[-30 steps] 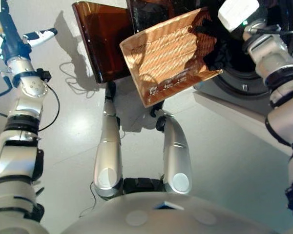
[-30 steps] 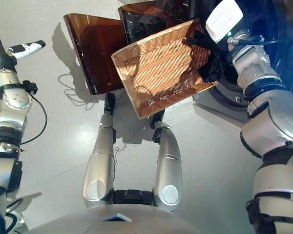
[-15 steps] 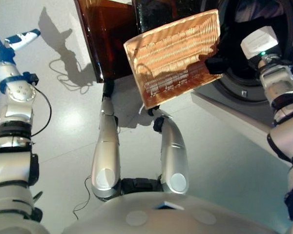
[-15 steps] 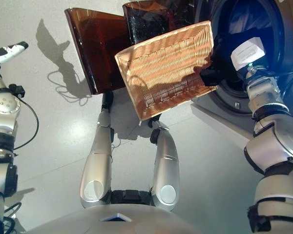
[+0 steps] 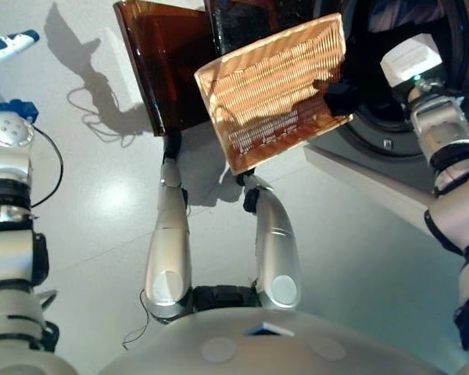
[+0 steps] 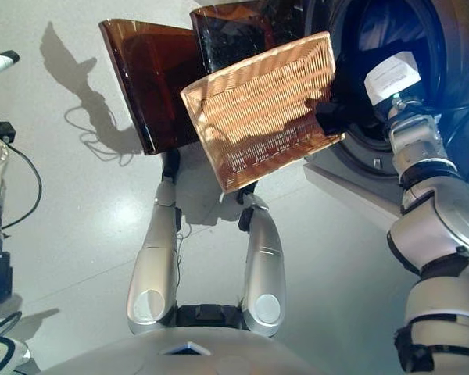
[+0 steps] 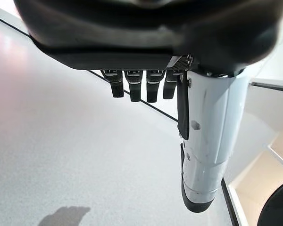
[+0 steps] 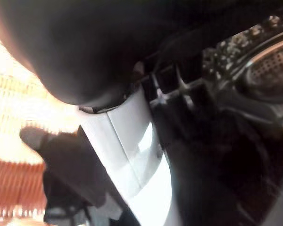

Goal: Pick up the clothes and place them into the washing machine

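Loading step: your right hand [image 5: 338, 97] is beside the wicker basket [image 5: 273, 90] at the washing machine [image 6: 391, 23]; left hand [image 7: 141, 84] hangs slack. Keep loading.

The dark opening of the washing machine drum [image 6: 391, 47] hides any clothes inside; the woven wicker basket [image 6: 258, 109] stands beside the right hand.

— What's in front of you, operator?
— A wicker basket [image 5: 273, 94], standing on its base, its open side turned toward you.
— And behind it?
— You see an amber bin [image 5: 160, 62] and a darker bin [image 5: 250, 19] side by side on the pale floor [image 5: 86, 195].
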